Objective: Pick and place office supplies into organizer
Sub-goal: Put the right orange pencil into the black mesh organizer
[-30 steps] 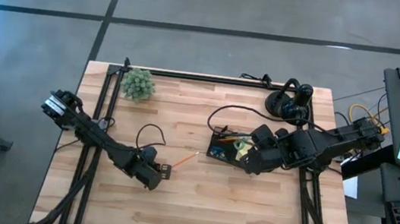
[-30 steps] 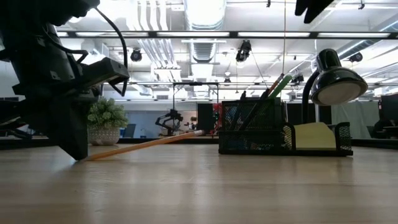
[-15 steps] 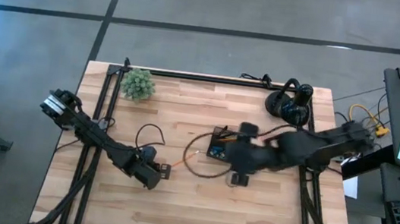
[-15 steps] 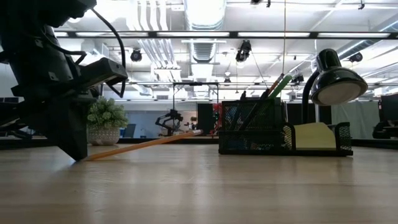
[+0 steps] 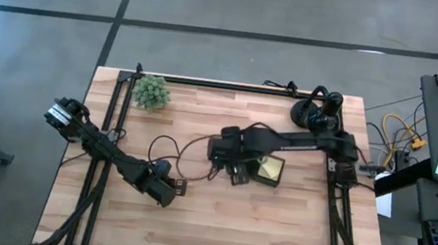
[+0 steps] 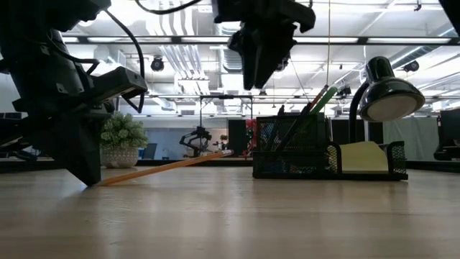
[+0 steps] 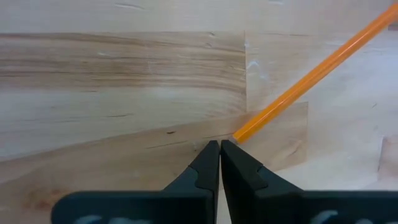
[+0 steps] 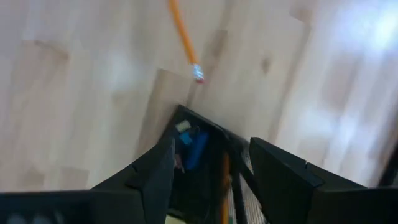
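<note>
Looks like the last loose bit of the job: long orange wooden pencil tilted up near the middle of the tabletop, eraser end just short of the black mesh organizer box. The box sits right of centre, already stocked with pens and a yellow sticky-note pad.

Right hand hangs above the organizer's near corner with fingers about half open and nothing between them. Left hand pinched fully closed on the pencil's other end, tips down at the wood, over toward the left edge.

Stuff that could go sideways, just guessing:

- Coming down this close to the organizer, easy to clip the mesh wall with one finger and shove or tip the whole box, pens and all.
- Round pencil held by one end, so any off-centre contact probably means a roll or a spin away instead of a grab.
- So thin and low that closing too high misses it, while going too low scrapes the fingertips on the tabletop.
- Left hand holding the far end could swing the pencil with the slightest twitch, or get bumped if the right arm reaches further that way.
- Loose black cable loop by the right arm might drag across the pencil too.
</note>
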